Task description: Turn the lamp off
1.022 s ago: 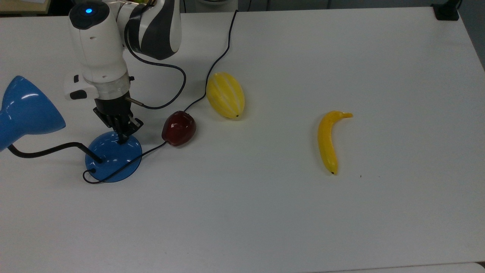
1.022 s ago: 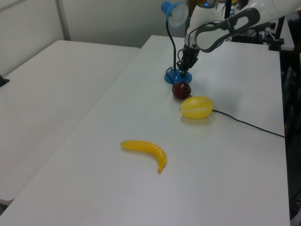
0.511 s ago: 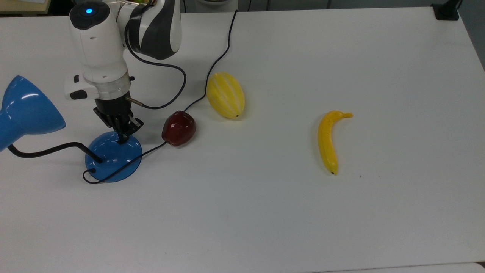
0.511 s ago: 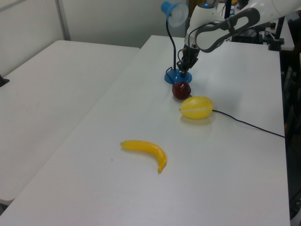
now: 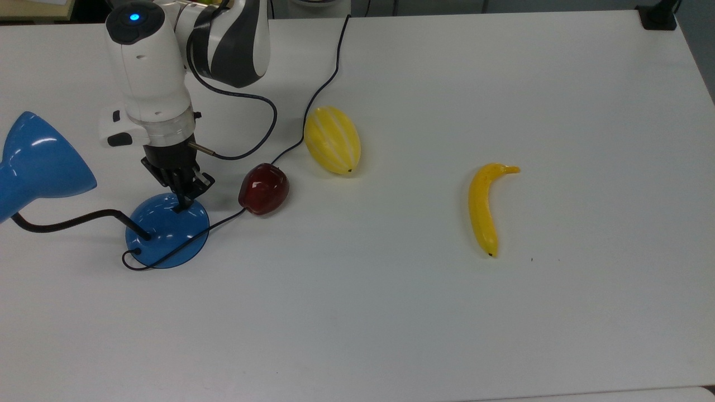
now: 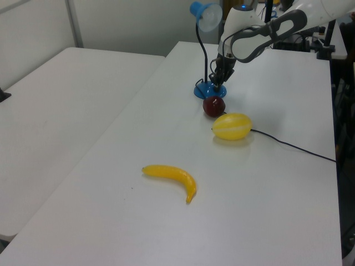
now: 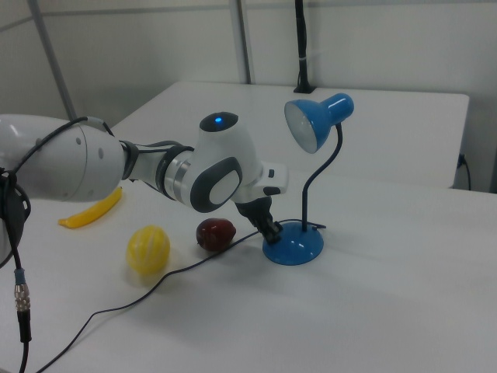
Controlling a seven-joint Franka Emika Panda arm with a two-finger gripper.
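Gripper tips are pressing together on the blue base of the lamp in the top view, fingers closed. A red apple is sitting just to the top view's right of that base, a yellow melon beyond it, a banana well apart.

In the left view the apple is lying just in front of the lamp.

In the right view the lamp is showing its shade facing the arm; the shade is looking unlit.

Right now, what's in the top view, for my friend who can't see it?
The gripper points down onto the blue lamp base. To the top view's right lie a red apple, a yellow melon and a banana on a white table.
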